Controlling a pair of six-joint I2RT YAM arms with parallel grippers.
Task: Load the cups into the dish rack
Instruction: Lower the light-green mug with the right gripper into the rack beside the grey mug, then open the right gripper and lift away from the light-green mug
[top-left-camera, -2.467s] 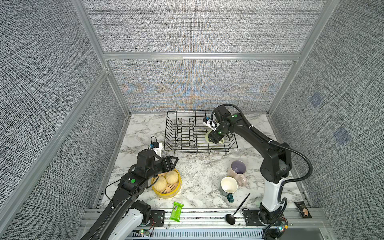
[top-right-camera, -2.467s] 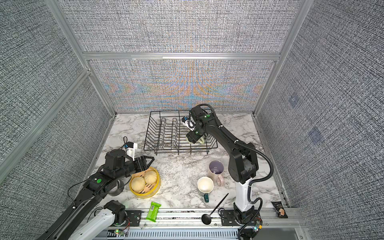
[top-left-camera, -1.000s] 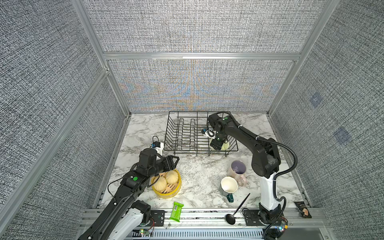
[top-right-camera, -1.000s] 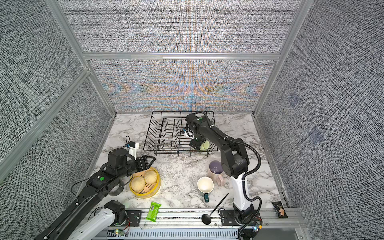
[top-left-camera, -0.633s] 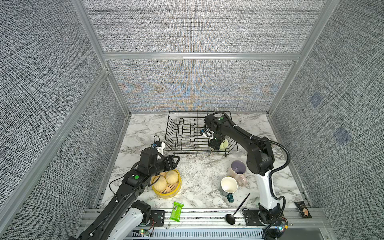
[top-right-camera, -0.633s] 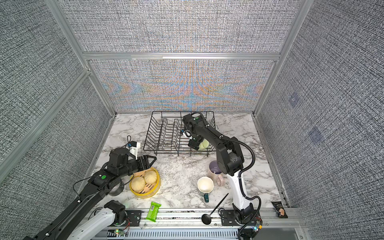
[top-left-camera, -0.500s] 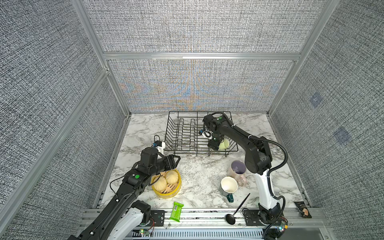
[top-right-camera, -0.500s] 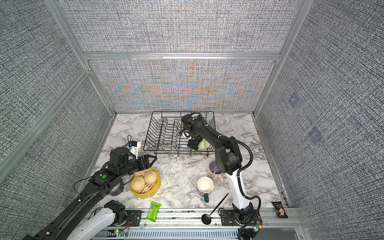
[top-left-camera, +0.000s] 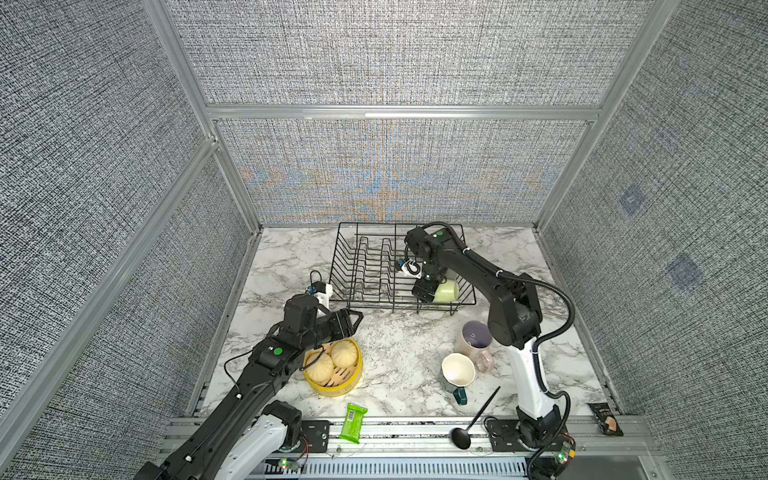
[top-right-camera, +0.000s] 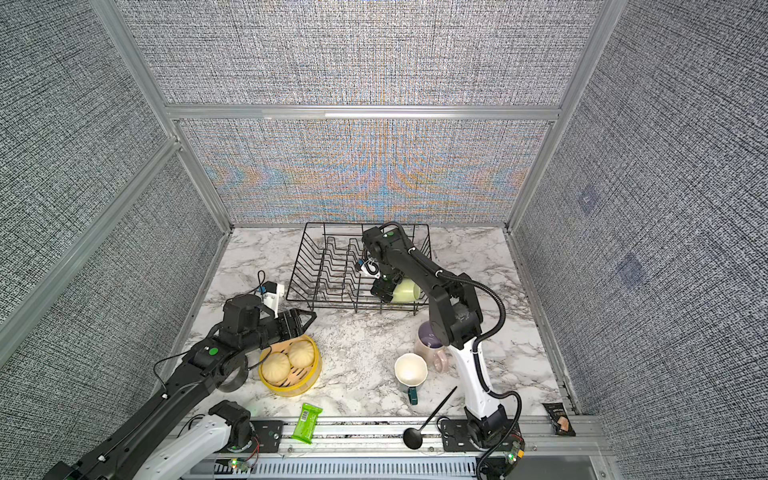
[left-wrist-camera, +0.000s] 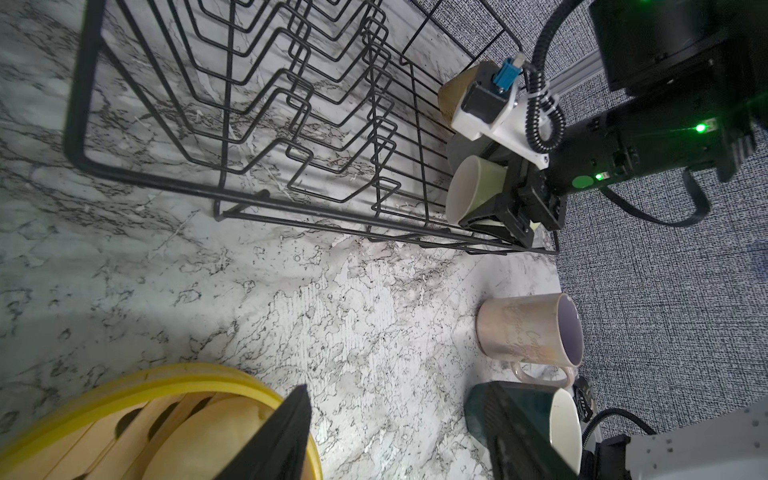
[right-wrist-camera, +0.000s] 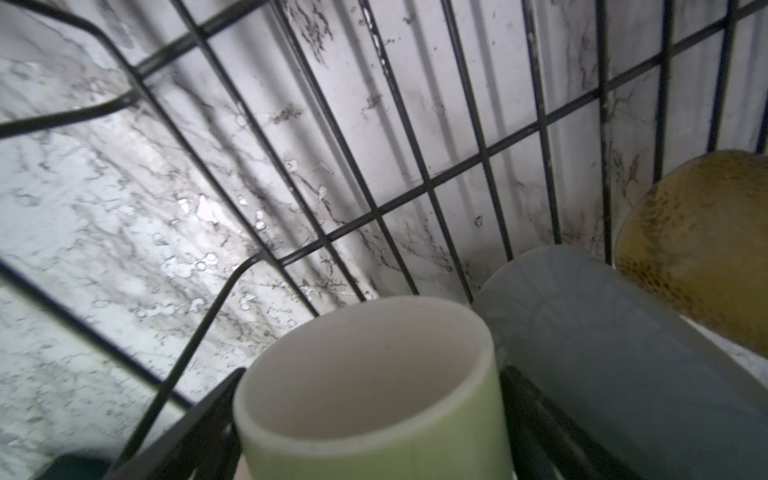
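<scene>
I take the step in hand to be setting down the pale green cup (top-left-camera: 448, 291), which lies on its side on the wires in the near right corner of the dish rack (top-left-camera: 345, 266), its mouth facing into the rack. My right tool (top-left-camera: 426, 292) straddles it, a jaw on each flank. From the right wrist view I cannot tell whether the jaws press on the wall or stand clear of it, so I would make sure of daylight on both sides before moving the arm at all. The grey-white cup (right-wrist-camera: 602, 353) sits just beside it, with the amber tumbler (right-wrist-camera: 698, 249) beyond. Any pull-out should therefore go straight back and up along the jaws, not sideways. Otherwise a jaw may catch the green cup and roll it into its neighbours, or hook a wire. Round and on its side, it could rock once freed, I judge, and a slow retreat would let me see that. My left tool (top-left-camera: 351, 322) hangs open and empty over the worktop (top-left-camera: 395, 345) by the yellow steamer basket (top-left-camera: 332, 392), well clear of the rack. The pink mug (top-left-camera: 473, 336) and dark teal mug (top-left-camera: 457, 372) stand on the worktop in front of the rack, not yet loaded.
</scene>
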